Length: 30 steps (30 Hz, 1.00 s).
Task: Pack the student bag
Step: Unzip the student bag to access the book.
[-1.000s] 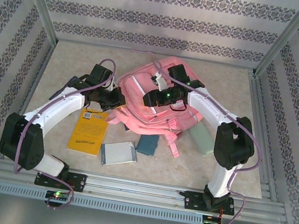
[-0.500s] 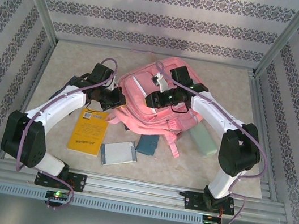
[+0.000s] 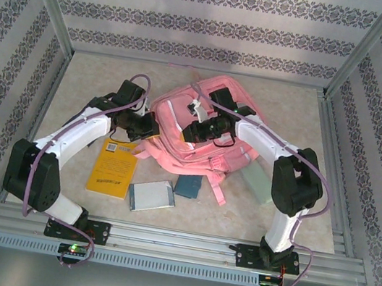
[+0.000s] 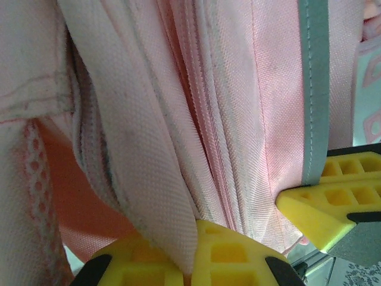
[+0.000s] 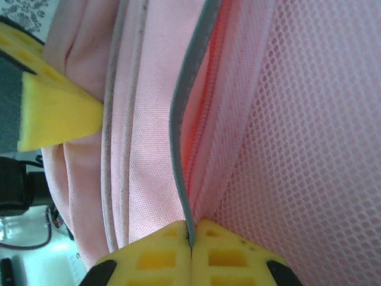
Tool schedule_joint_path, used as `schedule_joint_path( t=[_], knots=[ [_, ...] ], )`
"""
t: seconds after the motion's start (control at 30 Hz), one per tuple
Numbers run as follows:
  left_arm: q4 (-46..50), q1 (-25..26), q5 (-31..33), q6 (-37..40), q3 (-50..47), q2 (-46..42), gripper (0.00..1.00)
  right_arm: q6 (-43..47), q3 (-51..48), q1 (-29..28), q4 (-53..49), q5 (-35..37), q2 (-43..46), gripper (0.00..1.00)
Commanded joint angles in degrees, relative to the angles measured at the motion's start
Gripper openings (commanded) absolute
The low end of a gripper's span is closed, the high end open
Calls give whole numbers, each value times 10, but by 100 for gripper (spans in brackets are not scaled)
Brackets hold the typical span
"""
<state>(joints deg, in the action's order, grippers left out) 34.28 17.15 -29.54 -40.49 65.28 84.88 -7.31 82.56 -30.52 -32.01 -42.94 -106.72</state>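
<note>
The pink student bag (image 3: 208,149) lies mid-table between both arms. My left gripper (image 3: 151,127) is at its left side, shut on a fold of pink fabric (image 4: 172,196). My right gripper (image 3: 192,130) is over the bag's middle, shut on the grey-trimmed edge (image 5: 178,155) of the opening, with pink mesh lining (image 5: 309,155) to its right. In the left wrist view my left gripper (image 4: 193,250) pinches the cloth, and the other arm's yellow fingertip (image 4: 327,205) shows at the right. In the right wrist view my right gripper (image 5: 191,238) is clamped on the trim.
An orange book (image 3: 113,168), a silver-grey notebook (image 3: 151,196) and a small dark teal book (image 3: 188,184) lie on the table in front of the bag. A pale green case (image 3: 258,178) lies at its right. Patterned walls and metal rails enclose the table.
My right gripper has closed on the bag's grey-trimmed edge and moved slightly toward my base, pulling the fabric. The left arm has barely moved.
</note>
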Motion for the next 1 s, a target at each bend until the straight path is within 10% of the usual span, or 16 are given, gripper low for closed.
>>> schedule_joint_path(
  t=[0.0, 0.27, 0.6, 0.97],
  knots=[
    [-42, -2, -10, 27, 37, -5, 0, -23, 15, -15, -6, -35, 14, 0],
    [31, -1, 57, 75, 46, -75, 51, -198, 20, 35, 91, 18, 56, 0],
    [95, 157, 214, 110, 63, -163, 53, -352, 95, 53, 61, 112, 56, 0],
    [18, 344, 364, 1, 56, -10, 46, -426, 134, 56, 53, 118, 28, 0]
  ],
)
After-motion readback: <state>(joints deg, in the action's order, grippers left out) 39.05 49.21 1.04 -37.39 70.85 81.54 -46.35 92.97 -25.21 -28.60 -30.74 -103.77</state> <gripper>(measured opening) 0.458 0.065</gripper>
